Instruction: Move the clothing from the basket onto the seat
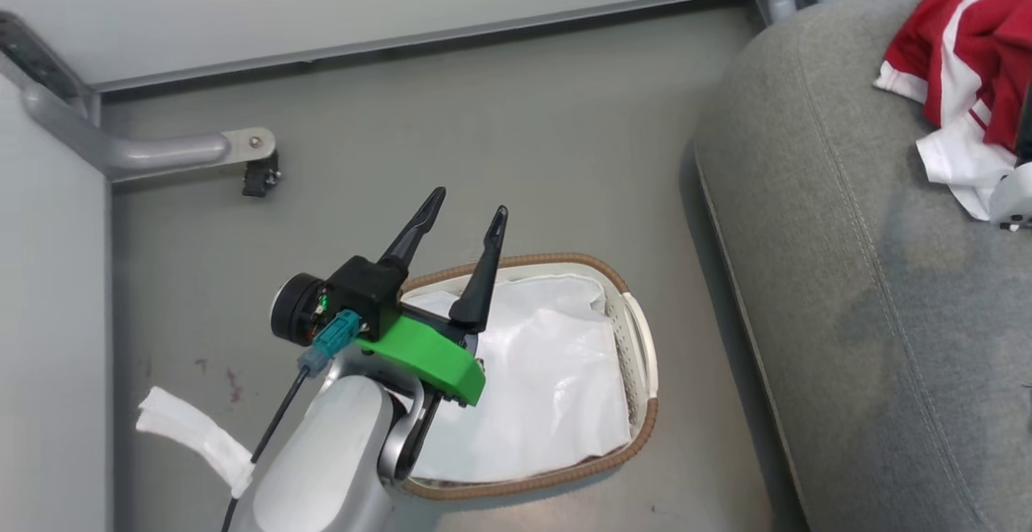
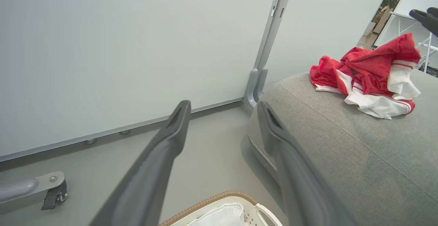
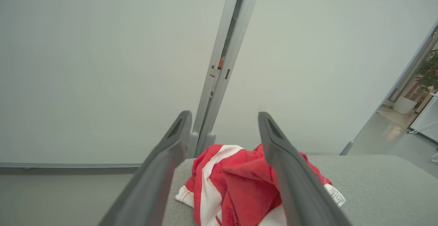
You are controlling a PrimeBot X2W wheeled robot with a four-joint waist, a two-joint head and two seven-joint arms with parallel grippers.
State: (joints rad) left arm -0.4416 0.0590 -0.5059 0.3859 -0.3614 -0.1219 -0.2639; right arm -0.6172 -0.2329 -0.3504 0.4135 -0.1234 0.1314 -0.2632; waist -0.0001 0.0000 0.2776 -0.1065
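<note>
We see the clothing (image 2: 371, 75) heaped on the seat (image 2: 342, 157), well apart from the basket (image 1: 645, 338), which holds a white liner (image 1: 532, 371). It looks light, soft and floppy, so we would pinch a bunched fold. The left gripper (image 1: 470, 201) and right gripper (image 3: 224, 116) both stand apart, holding nothing.

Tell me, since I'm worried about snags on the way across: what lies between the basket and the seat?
Bare grey floor. The head view shows nothing lying in the strip between the basket and the seat.
</note>
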